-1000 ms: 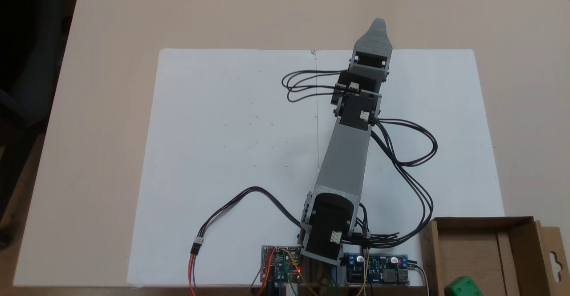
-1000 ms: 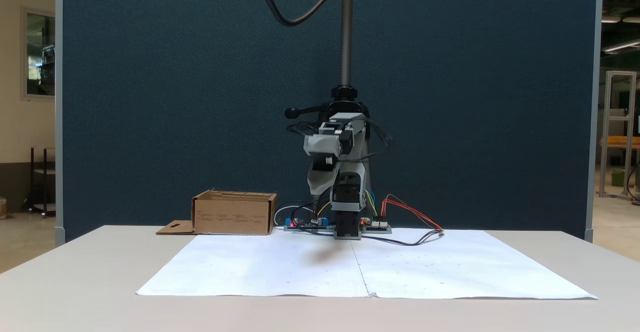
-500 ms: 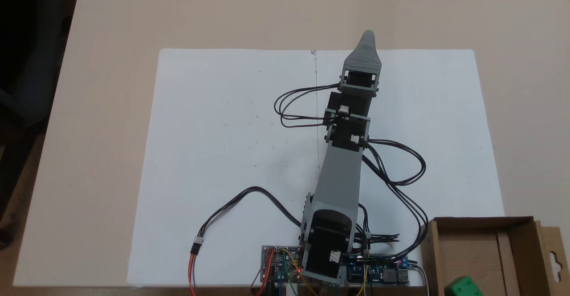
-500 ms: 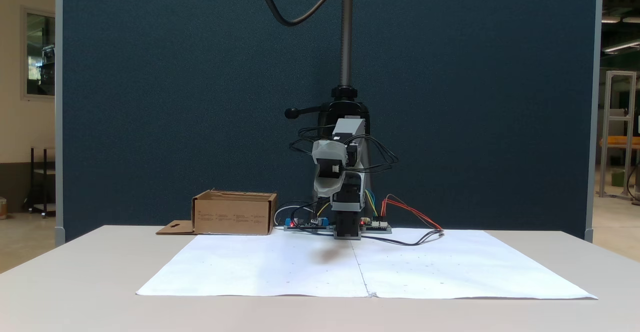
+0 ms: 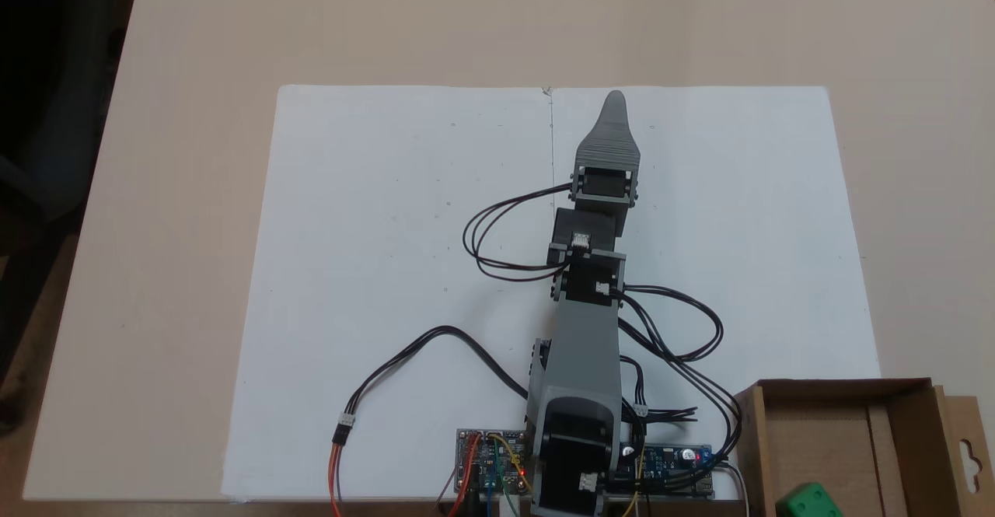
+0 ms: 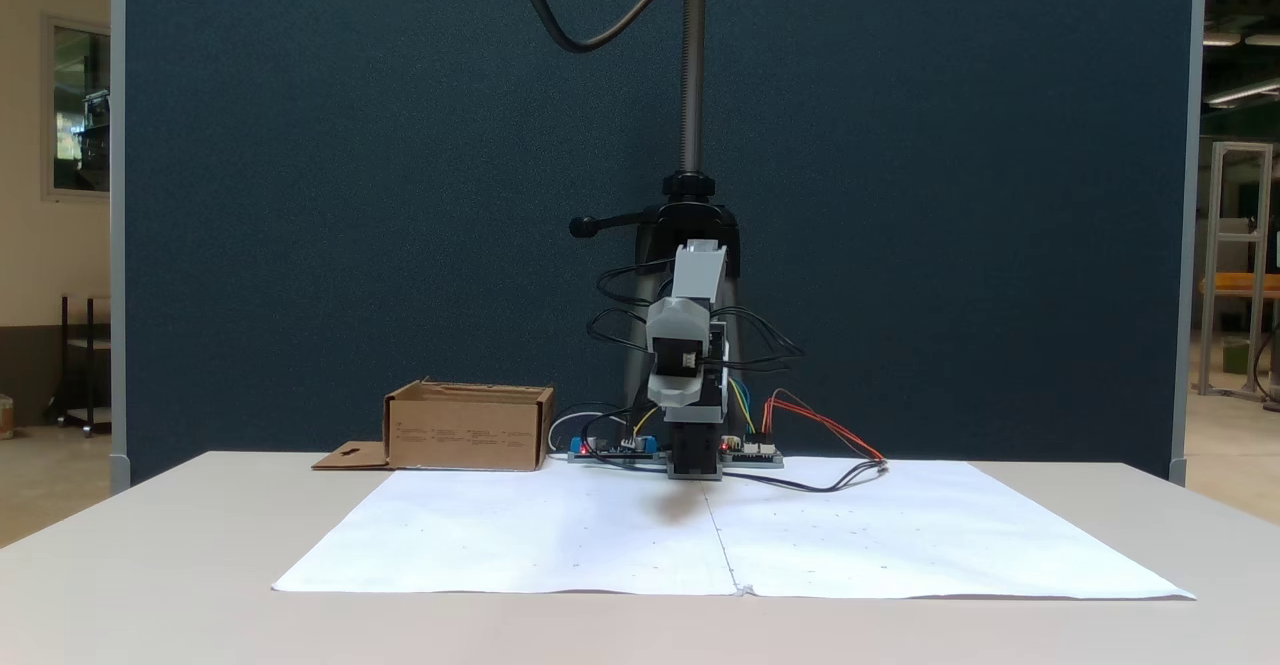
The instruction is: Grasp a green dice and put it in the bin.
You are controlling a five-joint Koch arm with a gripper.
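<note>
Beige desk (image 5: 194, 50) with white paper (image 5: 389, 214): green dice (image 5: 808, 500) already lies inside the bin (image 5: 909, 416), task apparently complete; jaws' state cannot be told on the gripper (image 5: 614, 101).

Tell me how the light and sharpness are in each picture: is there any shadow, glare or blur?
In the fixed view from above, the light is even and soft; the white paper looks bright without hard glare, and the green dice is cut by the lower edge. In the fixed view from the front, a soft dark shadow lies on the paper under the arm; the background is sharp.
</note>
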